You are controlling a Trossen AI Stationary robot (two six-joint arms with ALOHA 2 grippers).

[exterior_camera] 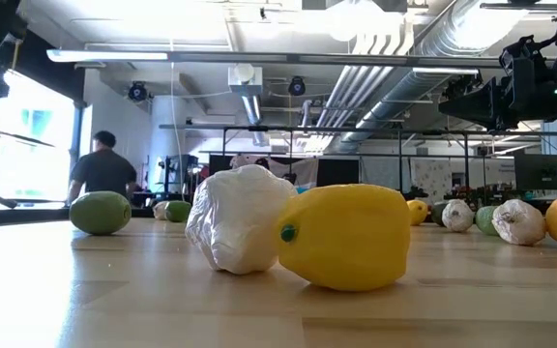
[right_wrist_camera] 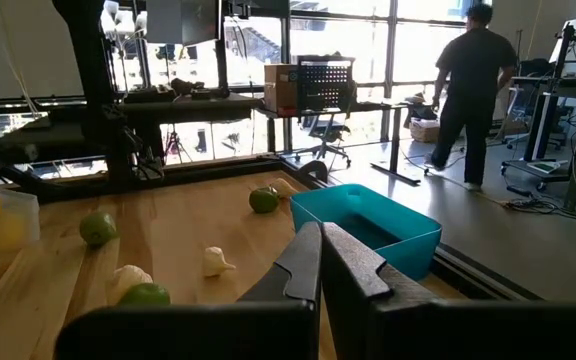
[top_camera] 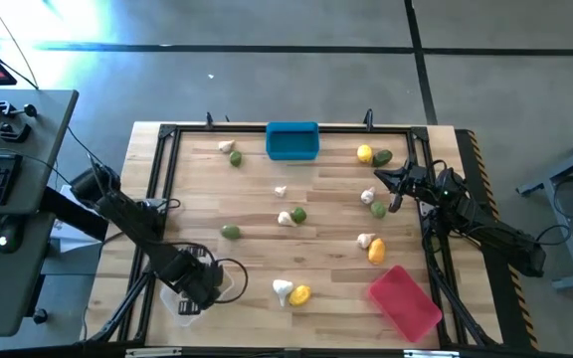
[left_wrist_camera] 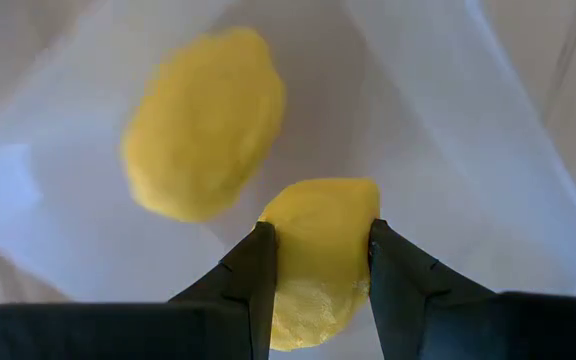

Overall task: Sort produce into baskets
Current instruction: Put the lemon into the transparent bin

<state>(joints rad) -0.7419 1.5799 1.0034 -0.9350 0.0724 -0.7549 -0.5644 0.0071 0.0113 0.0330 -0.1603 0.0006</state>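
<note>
My left hand [left_wrist_camera: 320, 262] grips a yellow lemon [left_wrist_camera: 318, 250] directly over the clear basket [top_camera: 182, 298], another lemon [left_wrist_camera: 204, 122] below. My right hand [right_wrist_camera: 320, 262] waits, fingers together, over the table [top_camera: 257, 209].

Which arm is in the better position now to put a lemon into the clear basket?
Left. Its claw already grips a lemon directly over the clear basket, where another lemon lies. The right claw is shut and empty.

A small rectangular blue plastic bin [top_camera: 292, 141], a red plastic bin [top_camera: 405, 301], yellow lemon-like ovals [left_wrist_camera: 206, 122], and pale striped wooden tabletop [top_camera: 326, 214].
</note>
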